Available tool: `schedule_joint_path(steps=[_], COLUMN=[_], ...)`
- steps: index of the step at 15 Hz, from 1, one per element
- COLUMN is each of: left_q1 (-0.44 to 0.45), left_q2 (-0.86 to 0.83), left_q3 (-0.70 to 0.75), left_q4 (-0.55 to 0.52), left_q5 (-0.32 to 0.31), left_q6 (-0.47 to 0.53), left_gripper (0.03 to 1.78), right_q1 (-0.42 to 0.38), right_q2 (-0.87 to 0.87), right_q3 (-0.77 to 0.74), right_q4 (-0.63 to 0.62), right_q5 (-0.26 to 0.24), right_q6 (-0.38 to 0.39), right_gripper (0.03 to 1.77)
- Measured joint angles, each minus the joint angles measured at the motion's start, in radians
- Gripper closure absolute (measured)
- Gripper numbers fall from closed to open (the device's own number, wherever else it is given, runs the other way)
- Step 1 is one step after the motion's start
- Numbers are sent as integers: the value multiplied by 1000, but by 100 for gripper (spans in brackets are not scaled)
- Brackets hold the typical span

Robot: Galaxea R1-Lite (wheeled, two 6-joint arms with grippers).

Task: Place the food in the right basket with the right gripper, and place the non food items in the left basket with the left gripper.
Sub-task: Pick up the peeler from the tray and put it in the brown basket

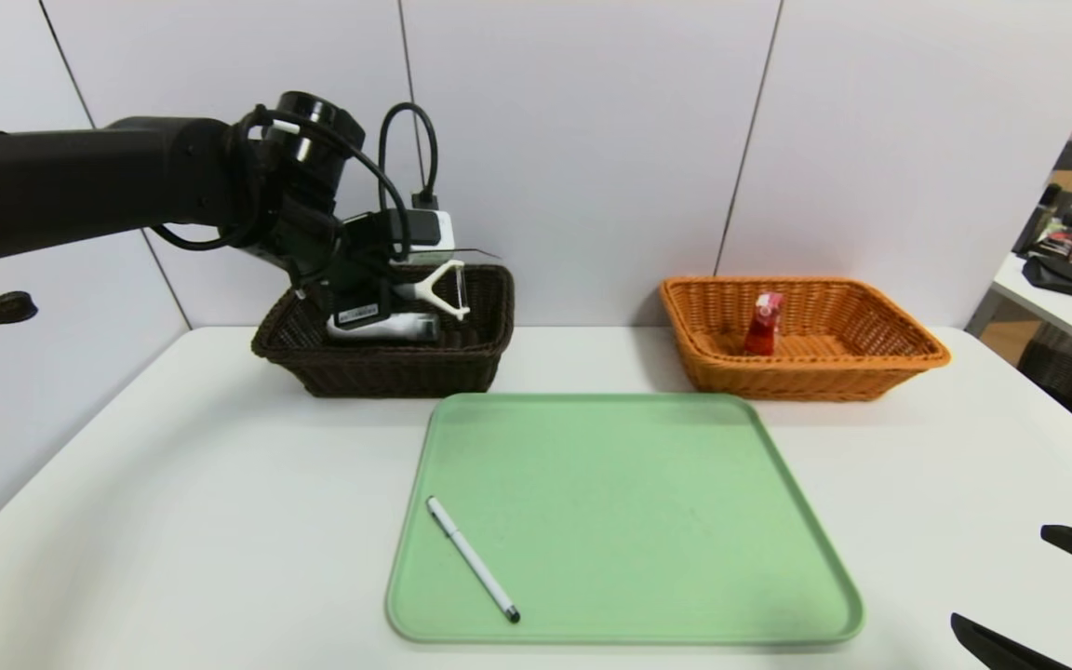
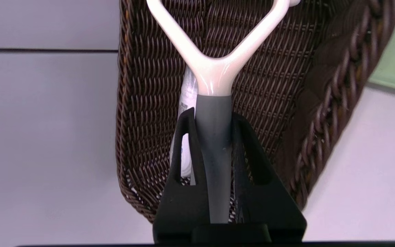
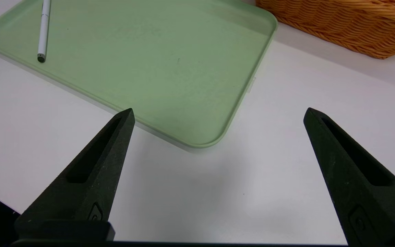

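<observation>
Dark brown wicker fills most of what we see from our left wrist: the left basket [image 2: 142, 113] lies right below the peeler [image 2: 214, 72], whose grey handle our left gripper [image 2: 214, 137] has clamped between its jaws, white Y-shaped head leading. From the head view we carry it over the basket's interior, above something white that already lies inside; we cannot tell what that item is. Our right gripper [image 3: 218, 144] sits parked low near the right front of the table [image 3: 286, 154], jaws spread wide and holding nothing. A white pen [image 1: 473, 558] lies on the green tray [image 1: 778, 521], apart from both baskets, and a red packet [image 1: 765, 323] stands in the orange right basket [image 1: 908, 358]. We judge the risks to be these: letting go too high could let the peeler bounce off the item beneath it or tip over the rim; the forked head could snag in the weave if we sink too far; and the smooth handle might twist in our grip if the wrist rolls more. The thin pen, lying flat, may prove hard to pinch.
</observation>
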Motion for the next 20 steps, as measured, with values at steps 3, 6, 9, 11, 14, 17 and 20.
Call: schedule_joint_path(steps=[3,6,9,11,14,17,20], left_q1=[6,8,18,27,36,40,41], left_q2=[55,96,130,146,151,148,129], left_q3=[-2,-2,-3,-3,-3,-5,-4], left_q4=[-43,-60,-78,-84,-85,-99,-109], left_q5=[0,0,0,0,-1,-13,-17], left_q6=[7,9,10,10,11,10,10], left_gripper=[157,157,157,157,122,86,62], right_q1=[0,0,0,0,0,0,0], right_q2=[1,5,12,15,18,20,21], right_q3=[3,1,-2,-4,-3,-3,-4], right_q4=[0,0,0,0,0,0,0], right_q5=[0,0,0,0,0,1,0], right_q6=[0,-2,-2,-2,-4,-4,-4], right_gripper=[10,10,10,10,10,10,10])
